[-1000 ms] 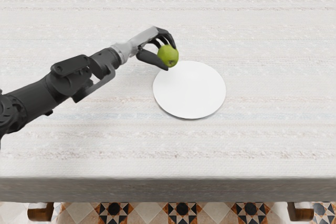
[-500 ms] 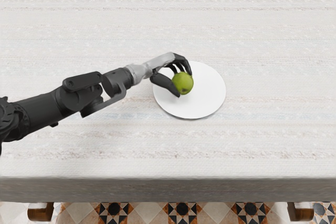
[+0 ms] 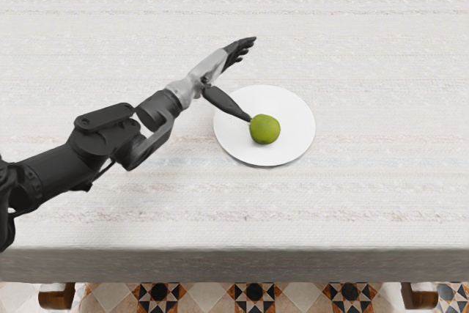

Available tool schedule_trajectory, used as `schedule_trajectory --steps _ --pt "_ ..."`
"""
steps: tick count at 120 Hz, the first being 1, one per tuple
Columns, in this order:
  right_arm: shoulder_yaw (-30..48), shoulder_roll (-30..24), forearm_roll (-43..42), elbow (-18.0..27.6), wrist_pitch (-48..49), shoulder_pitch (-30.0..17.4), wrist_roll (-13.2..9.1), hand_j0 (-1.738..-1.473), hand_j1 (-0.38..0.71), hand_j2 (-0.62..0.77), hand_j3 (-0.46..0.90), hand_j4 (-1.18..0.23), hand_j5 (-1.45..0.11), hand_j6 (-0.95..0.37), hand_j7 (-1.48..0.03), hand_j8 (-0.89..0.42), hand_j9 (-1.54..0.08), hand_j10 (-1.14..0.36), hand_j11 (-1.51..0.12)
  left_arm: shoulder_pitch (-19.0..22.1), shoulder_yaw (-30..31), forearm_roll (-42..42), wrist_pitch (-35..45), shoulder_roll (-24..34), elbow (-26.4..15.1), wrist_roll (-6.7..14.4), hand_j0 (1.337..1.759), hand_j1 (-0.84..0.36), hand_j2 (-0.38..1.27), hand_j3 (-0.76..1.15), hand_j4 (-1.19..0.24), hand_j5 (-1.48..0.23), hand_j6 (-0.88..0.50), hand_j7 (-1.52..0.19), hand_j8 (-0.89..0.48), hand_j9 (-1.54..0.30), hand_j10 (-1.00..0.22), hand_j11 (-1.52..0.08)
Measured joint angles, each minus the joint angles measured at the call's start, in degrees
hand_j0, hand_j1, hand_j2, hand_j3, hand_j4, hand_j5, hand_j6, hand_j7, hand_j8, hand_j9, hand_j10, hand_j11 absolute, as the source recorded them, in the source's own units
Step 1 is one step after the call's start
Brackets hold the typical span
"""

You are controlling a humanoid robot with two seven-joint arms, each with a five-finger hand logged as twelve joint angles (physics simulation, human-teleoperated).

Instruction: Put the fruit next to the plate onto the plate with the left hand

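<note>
A green apple (image 3: 264,129) rests on the round white plate (image 3: 289,108), at about its centre. My left hand (image 3: 233,78) hovers over the plate's left rim with its fingers spread wide and holding nothing. The fingers point up and away toward the far side of the table, while the thumb reaches down to just beside the apple's upper left. The dark left arm comes in from the lower left edge. No right arm shows.
The plate stands in the middle of a long pale table (image 3: 366,196). The table's front edge runs along the bottom, with patterned floor tiles below it.
My left hand carried the apple down and right onto the plate, then let go; its fingers have spread and lifted away, leaving the apple lying on the plate.
</note>
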Motion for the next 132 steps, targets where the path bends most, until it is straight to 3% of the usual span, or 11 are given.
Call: schedule_trajectory --steps 49,80,109,132 --pt "0.00 0.00 -0.04 0.00 0.00 0.60 0.00 -1.658 -0.35 0.00 0.00 0.00 0.00 0.00 0.00 0.00 0.00 0.00 0.00 2.28 -5.26 -5.36 -0.43 0.00 10.43 0.00 1.658 0.32 0.01 0.00 -0.03 -0.04 -0.03 -0.04 -0.03 -0.04 -0.03 -0.04" --pt "0.00 0.00 0.08 -0.35 -0.05 -0.19 -0.02 -1.658 -0.35 0.00 0.00 0.00 0.00 0.00 0.00 0.00 0.00 0.00 0.00 3.59 -6.02 -8.35 -0.44 0.00 12.75 0.00 1.658 0.32 0.01 0.00 -0.02 -0.03 -0.02 -0.03 -0.02 -0.03 -0.02 -0.03" --pt "-0.01 0.00 0.13 -0.51 -0.08 -0.62 -0.04 -1.658 -0.35 0.00 0.00 0.00 0.00 0.00 0.00 0.00 0.00 0.00 0.00 7.63 -6.03 -9.75 -0.51 3.92 13.25 0.00 1.658 0.33 0.01 0.00 -0.02 -0.03 -0.02 -0.03 -0.02 -0.03 -0.02 -0.03" --pt "-0.02 0.00 0.13 -0.52 -0.09 -0.65 -0.04 -1.658 -0.35 0.00 0.00 0.00 0.00 0.00 0.00 0.00 0.00 0.00 0.00 7.91 -6.02 -9.94 -0.52 6.28 13.74 0.00 1.658 0.33 0.01 0.00 -0.02 -0.03 -0.02 -0.03 -0.02 -0.03 -0.02 -0.03"
